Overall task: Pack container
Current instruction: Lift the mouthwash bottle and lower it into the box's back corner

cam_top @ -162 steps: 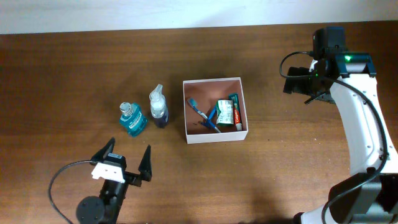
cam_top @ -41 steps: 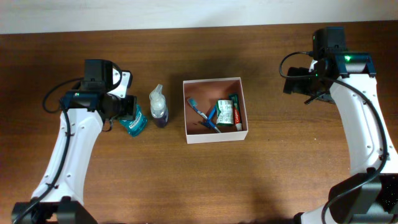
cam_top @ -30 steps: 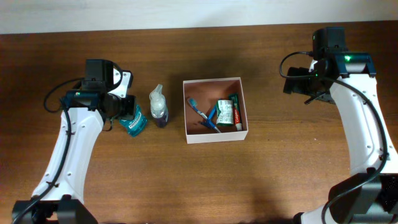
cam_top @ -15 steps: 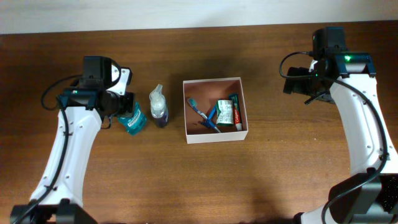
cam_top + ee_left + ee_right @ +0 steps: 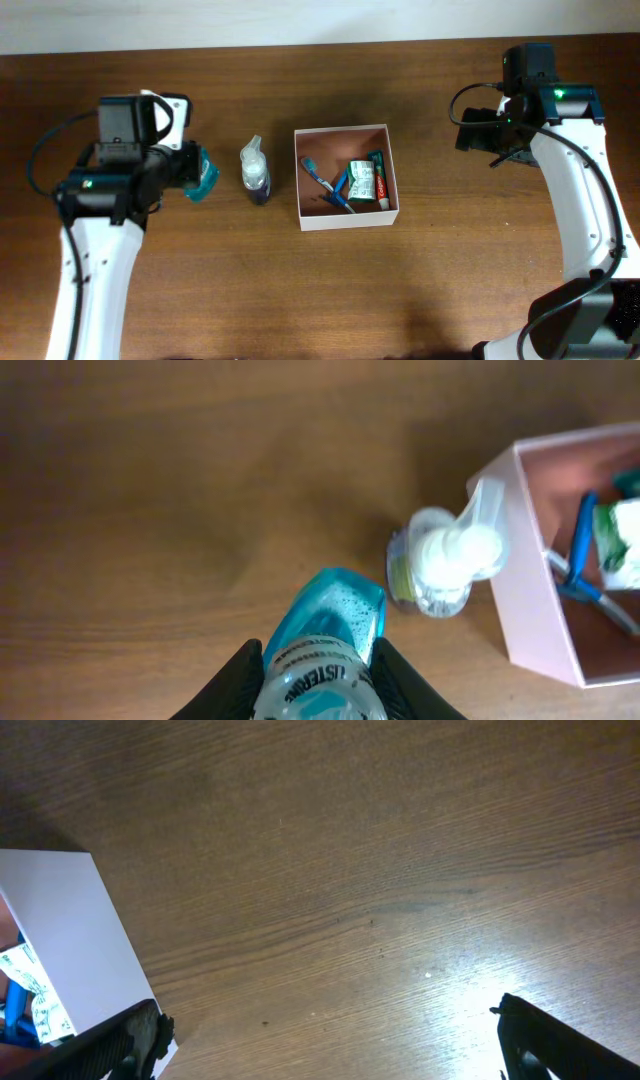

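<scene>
Left gripper (image 5: 318, 672) clamps mouthwash bottle (image 5: 332, 622); a low path to the container (image 5: 528, 595) risks toppling the spray bottle (image 5: 447, 558) standing between.

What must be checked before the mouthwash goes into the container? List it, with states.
1. Left gripper shut on mouthwash bottle: ok.
2. Bottle lifted off table: ok.
3. Straight path to container free: not ok, spray bottle stands between.
4. Bare floor in container's far half: ok.
5. Right gripper open, apart from container: ok.
</scene>
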Action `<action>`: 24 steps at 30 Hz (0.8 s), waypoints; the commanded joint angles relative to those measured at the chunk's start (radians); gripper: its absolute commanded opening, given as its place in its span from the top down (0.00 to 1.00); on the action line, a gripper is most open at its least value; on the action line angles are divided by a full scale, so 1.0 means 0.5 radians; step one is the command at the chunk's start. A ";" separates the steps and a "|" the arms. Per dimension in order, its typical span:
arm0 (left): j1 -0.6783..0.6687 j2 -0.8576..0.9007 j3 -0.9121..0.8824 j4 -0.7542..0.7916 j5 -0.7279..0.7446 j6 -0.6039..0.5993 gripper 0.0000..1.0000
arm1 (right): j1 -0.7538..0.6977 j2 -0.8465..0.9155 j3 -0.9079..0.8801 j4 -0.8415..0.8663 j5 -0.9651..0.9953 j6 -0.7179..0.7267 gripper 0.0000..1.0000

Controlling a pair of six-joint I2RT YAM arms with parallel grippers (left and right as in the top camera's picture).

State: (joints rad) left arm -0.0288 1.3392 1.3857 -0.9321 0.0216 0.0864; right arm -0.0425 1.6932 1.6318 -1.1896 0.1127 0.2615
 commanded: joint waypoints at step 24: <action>-0.747 -0.050 0.467 0.439 0.452 -0.095 0.72 | -0.008 -0.019 0.015 0.001 0.024 0.002 0.02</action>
State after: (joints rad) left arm -0.3660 1.2858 1.5860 -0.7494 0.2287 0.0521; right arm -0.0425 1.6932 1.6318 -1.1896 0.1123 0.2611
